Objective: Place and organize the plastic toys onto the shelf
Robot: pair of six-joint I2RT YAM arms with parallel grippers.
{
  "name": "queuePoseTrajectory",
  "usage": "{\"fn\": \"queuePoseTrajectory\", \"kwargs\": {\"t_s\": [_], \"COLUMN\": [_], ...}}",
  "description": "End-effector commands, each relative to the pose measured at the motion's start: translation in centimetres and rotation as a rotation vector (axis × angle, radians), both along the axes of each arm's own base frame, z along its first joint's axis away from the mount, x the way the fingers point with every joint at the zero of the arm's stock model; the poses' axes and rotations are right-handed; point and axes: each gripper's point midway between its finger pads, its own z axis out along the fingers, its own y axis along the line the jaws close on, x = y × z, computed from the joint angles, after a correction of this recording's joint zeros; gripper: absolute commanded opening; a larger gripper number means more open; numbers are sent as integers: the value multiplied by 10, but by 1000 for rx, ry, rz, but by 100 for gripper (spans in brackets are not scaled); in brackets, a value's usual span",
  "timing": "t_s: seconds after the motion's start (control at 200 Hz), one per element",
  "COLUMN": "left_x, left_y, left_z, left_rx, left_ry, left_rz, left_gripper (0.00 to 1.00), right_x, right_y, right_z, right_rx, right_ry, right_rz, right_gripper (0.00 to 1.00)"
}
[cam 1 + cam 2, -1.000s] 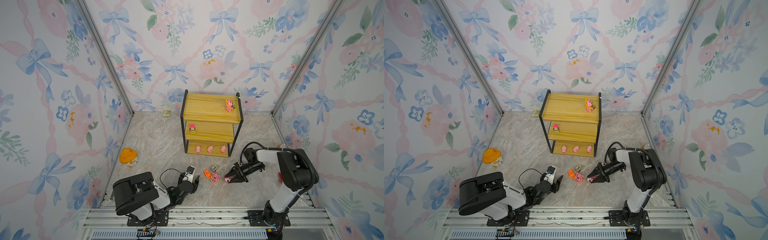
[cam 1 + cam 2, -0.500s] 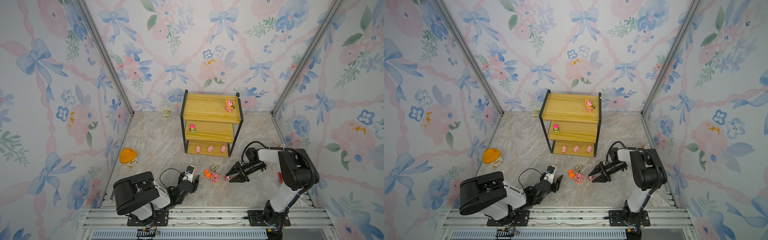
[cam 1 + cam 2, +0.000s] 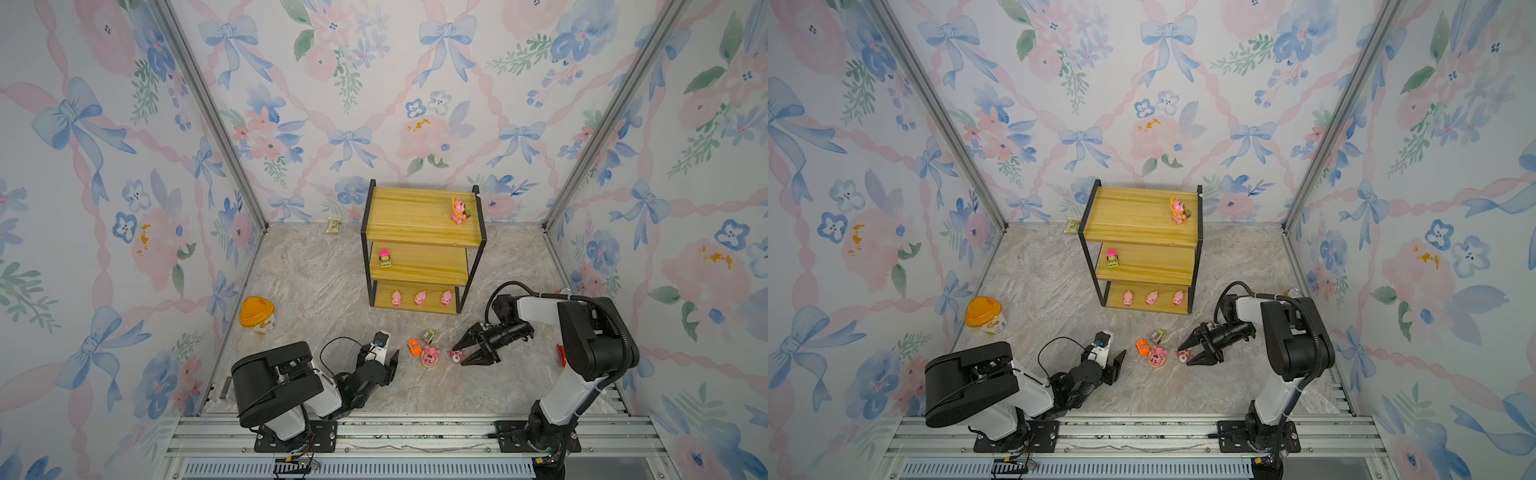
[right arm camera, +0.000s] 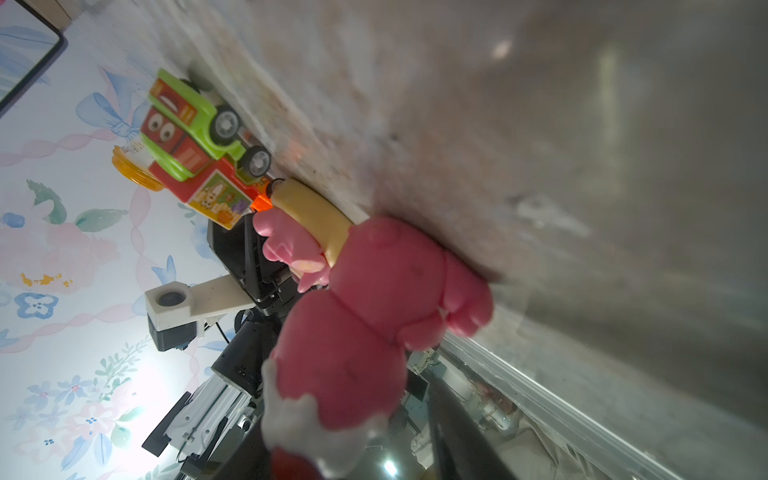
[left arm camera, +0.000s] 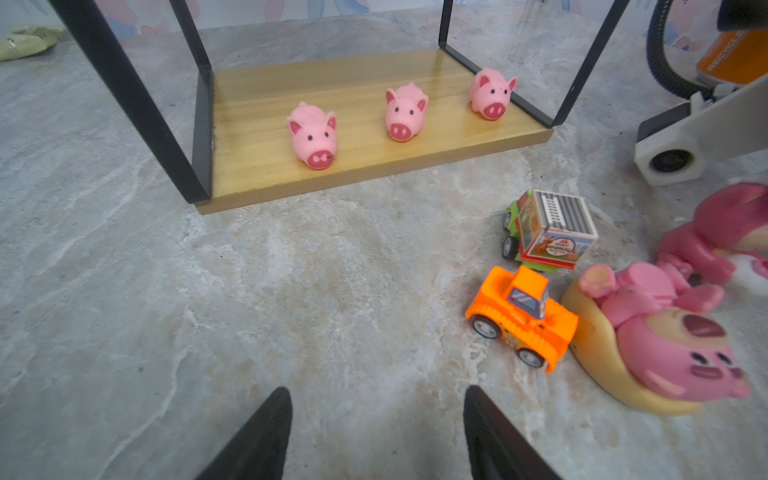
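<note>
The shelf [image 3: 415, 216] stands at the far middle of the surface [image 3: 316, 291]. In both top views each board hides the far part of the one beneath. Only the near strip of the lowest board shows, with three pink pigs [image 3: 420, 297] in a row on it. A pink-green car [image 3: 385, 258] sits at the left of the middle board. A pink figurine [image 3: 459, 210] stands at the right of the top board, too small to read in detail.

Four toys lie on the surface nearer than the shelf: an orange car [image 3: 414, 347], a grey-green car [image 3: 428, 336] just beyond it, a figurine on a yellow base [image 3: 430, 356], and to its right a lying figurine [image 3: 456, 356]. The right gripper [image 3: 459, 356] has its jaws parted on either side of that lying figurine; whether a tip touches it cannot be made out. In the right wrist view the lying figurine is blurred, its head end cut off at the frame edge, and two dark fingers show.

The left gripper [image 5: 374, 392] rests low at the near left, jaws spread with nothing between; only its fingertips enter the left wrist view. There an orange lettered object [image 5: 731, 54] is cut off by the frame and partly behind a cable [image 5: 656, 50]. An orange-lidded tub [image 3: 257, 316] stands by the left wall.
</note>
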Motion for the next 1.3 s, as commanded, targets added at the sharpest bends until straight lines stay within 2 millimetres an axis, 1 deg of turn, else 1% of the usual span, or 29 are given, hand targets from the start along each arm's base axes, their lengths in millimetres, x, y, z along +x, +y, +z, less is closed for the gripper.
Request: {"fn": "queuePoseTrajectory", "kwargs": {"t_s": [0.0,0.09,0.12,0.14,0.26,0.285,0.415,0.51,0.595,0.67,0.77,0.9,0.99,1.155,1.295], "left_x": [2,1,2,2,1,1,1,1,1,1,1,0,0,0,0], "left_y": [-1,-1,-1,-1,-1,-1,-1,-2,-2,-1,1,3,3,4,3], "left_z": [2,5,5,5,6,6,7,7,9,10,10,9,8,8,5], "left_rx": [-4,-7,-8,-8,-8,-9,-15,-16,-21,-18,-22,-28,-28,-34,-33], "left_ry": [-9,-13,-14,-15,-15,-16,-15,-15,-18,-23,-20,-14,-12,-8,0], "left_rz": [-4,-7,-8,-9,-12,-12,-10,-12,-15,-14,-9,-6,-8,2,3], "left_gripper": [67,67,67,67,67,67,67,67,67,67,67,67,67,67,67], "right_x": [-1,-1,-2,-1,-1,-1,4,3,1,3,5,8,10,10,12], "right_y": [-9,-8,-8,-7,-10,-15,-26,-36,-43,-49,-51,-43,-34,-35,-29], "right_z": [8,21,22,29,49,49,63,65,65,65,62,57,56,53,54], "right_rx": [-64,-73,-81,-86,-156,-207,-387,-567,-689,-755,-773,-732,-691,-695,-664], "right_ry": [-38,-104,-114,-153,-277,-309,-499,-608,-669,-700,-746,-831,-877,-924,-1004], "right_rz": [43,78,92,102,191,218,348,493,600,616,594,569,551,533,471], "right_gripper": [52,54,54,54,56,57,57,55,53,49,46,45,47,50,51]}}
